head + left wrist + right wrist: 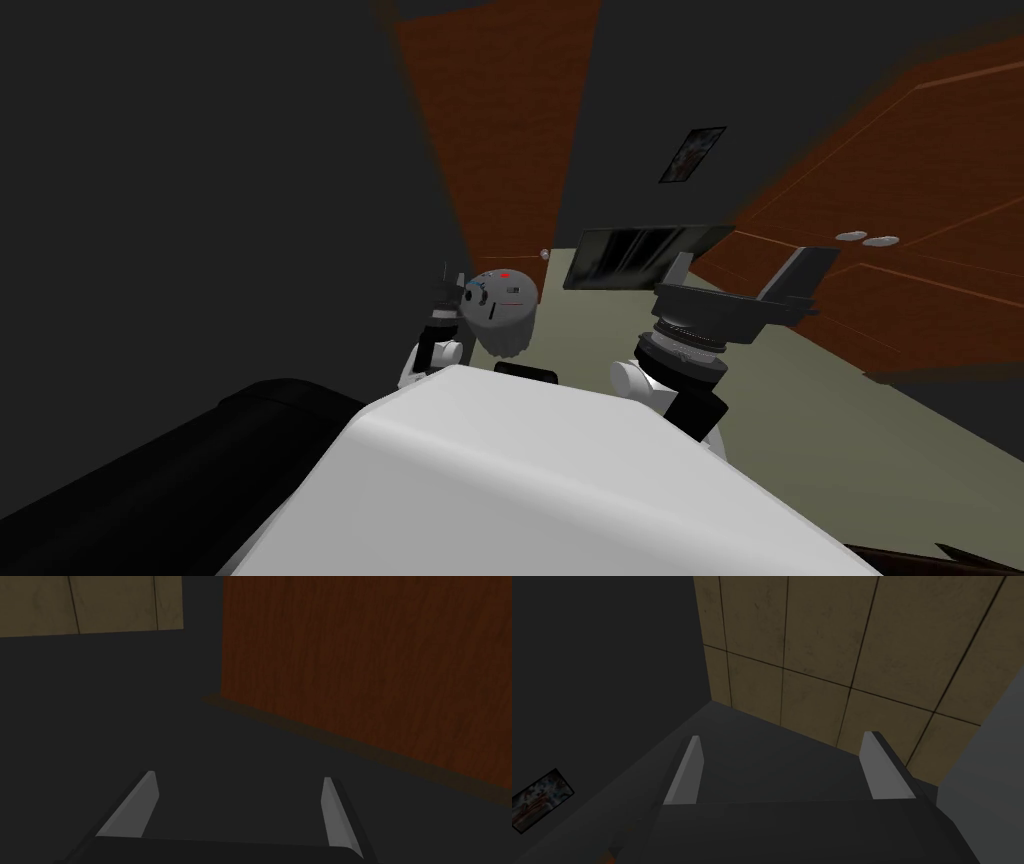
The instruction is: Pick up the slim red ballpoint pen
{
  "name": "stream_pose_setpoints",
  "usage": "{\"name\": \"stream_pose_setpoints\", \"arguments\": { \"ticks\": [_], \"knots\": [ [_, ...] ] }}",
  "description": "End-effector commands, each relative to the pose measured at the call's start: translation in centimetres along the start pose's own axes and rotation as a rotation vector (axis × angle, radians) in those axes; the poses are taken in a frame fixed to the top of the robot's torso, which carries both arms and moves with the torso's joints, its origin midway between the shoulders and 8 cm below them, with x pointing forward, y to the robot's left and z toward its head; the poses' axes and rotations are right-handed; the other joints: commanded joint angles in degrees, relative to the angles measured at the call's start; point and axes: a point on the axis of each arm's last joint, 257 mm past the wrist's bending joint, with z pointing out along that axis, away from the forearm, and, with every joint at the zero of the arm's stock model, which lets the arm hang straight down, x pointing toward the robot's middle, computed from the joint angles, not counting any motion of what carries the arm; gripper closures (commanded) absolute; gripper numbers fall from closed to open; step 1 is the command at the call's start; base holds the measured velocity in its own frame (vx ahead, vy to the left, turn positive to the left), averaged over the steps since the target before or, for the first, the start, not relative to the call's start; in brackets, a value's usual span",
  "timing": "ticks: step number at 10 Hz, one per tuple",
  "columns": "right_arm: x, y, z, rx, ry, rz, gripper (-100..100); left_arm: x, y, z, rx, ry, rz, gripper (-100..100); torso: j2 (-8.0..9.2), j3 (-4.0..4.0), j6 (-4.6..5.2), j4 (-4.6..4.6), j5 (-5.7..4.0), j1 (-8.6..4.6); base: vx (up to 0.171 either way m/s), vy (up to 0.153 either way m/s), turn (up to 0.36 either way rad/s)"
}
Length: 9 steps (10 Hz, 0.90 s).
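Round grey table (500, 330) bears a small red object (505, 275).

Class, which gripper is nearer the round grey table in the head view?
Left. The left gripper hangs right beside the round grey table; the right gripper is apart, off its other side.

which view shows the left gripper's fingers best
The left wrist view: the left gripper has both fingers in plain sight, standing apart, open. The head view shows it small beside a round grey table. The right wrist view shows the right gripper, open too.
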Motion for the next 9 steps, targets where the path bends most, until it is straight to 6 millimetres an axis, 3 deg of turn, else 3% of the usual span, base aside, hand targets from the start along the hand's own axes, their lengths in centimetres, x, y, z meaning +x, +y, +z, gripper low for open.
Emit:
{"name": "stream_pose_setpoints", "arguments": {
  "ticks": [1, 2, 3, 5, 6, 8, 9],
  "knots": [
    [0.0, 0.0, 0.0, 0.0, 0.0, 0.0, 0, -1.0, 1.8, 0.0, -0.053, 0.007, 0.015, -100, 0.0, 0.0, 0.0, 0.0, 0.0, 0.0, -0.013, -0.075, -0.09],
    [0.0, 0.0, 0.0, 0.0, 0.0, 0.0, 0, -1.9, 3.5, -0.2, -0.104, 0.007, 0.027, -100, -0.02, -0.01, 0.02, -0.01, 0.0, 0.0, -0.007, -0.114, -0.151],
    [0.0, 0.0, 0.0, 0.0, 0.0, 0.0, 0, -1.9, 3.5, -0.2, -0.104, 0.007, 0.027, -100, -0.05, -0.03, 0.02, -0.02, -0.01, -0.12, -0.017, -0.086, -0.047],
    [0.0, 0.0, 0.0, 0.0, 0.0, 0.0, 0, -4.3, 7.1, -0.6, -0.207, -0.006, 0.052, -100, 0.06, 0.03, 0.02, 0.01, -0.01, -0.09, -0.039, -0.119, -0.143],
    [0.0, 0.0, 0.0, 0.0, 0.0, 0.0, 0, -4.3, 7.4, -0.7, -0.219, -0.007, 0.052, -100, 0.06, 0.04, 0.02, 0.01, -0.05, -0.21, -0.02, -0.1, -0.074],
    [0.0, 0.0, 0.0, 0.0, 0.0, 0.0, 0, -7.4, 10.9, -1.3, -0.333, -0.037, 0.076, -100, 0.0, 0.0, 0.02, 0.0, -0.02, -0.09, -0.017, -0.127, -0.181],
    [0.0, 0.0, 0.0, 0.0, 0.0, 0.0, 0, -7.6, 11.5, -1.6, -0.346, -0.041, 0.076, -100, 0.0, 0.0, 0.03, 0.0, -0.05, -0.26, -0.013, -0.116, -0.049]
  ]
}}
